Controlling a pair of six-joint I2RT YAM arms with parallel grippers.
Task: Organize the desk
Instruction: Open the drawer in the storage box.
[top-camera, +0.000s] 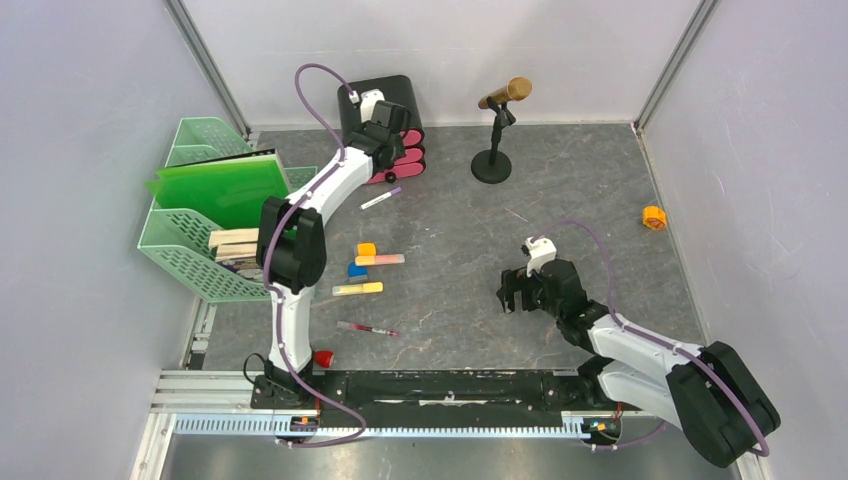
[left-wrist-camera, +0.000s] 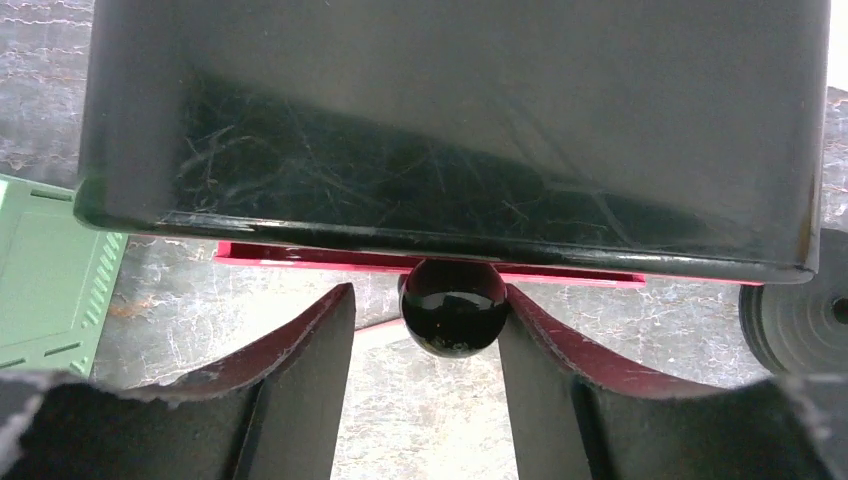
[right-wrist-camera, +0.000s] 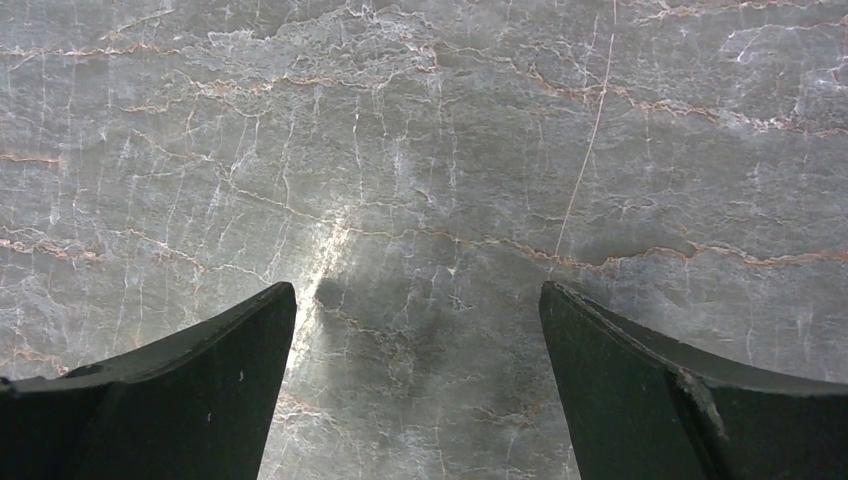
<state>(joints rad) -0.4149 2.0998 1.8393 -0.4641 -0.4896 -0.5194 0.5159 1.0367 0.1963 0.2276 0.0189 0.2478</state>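
The dark marbled desk (top-camera: 460, 250) carries loose stationery: an orange block (top-camera: 367, 249), a blue block (top-camera: 356, 269), a pink-orange highlighter (top-camera: 381, 260), a yellow highlighter (top-camera: 358, 289), a red pen (top-camera: 367, 328) and a white pen (top-camera: 381, 198). My left gripper (top-camera: 395, 140) reaches the black drawer box (top-camera: 380, 95) at the back. In the left wrist view my left gripper (left-wrist-camera: 428, 292) straddles the round black knob (left-wrist-camera: 453, 308) on a pink drawer front (left-wrist-camera: 300, 256). The right finger touches the knob and a gap remains on the left. My right gripper (right-wrist-camera: 418, 290) hangs open over the bare desk (right-wrist-camera: 420, 150).
A mint-green tiered tray (top-camera: 200, 240) with a green folder (top-camera: 220, 188) stands at the left edge. A microphone on a round stand (top-camera: 492, 165) is at the back centre. A small orange item (top-camera: 654, 217) lies far right, and a red one (top-camera: 323, 358) by the left arm's base.
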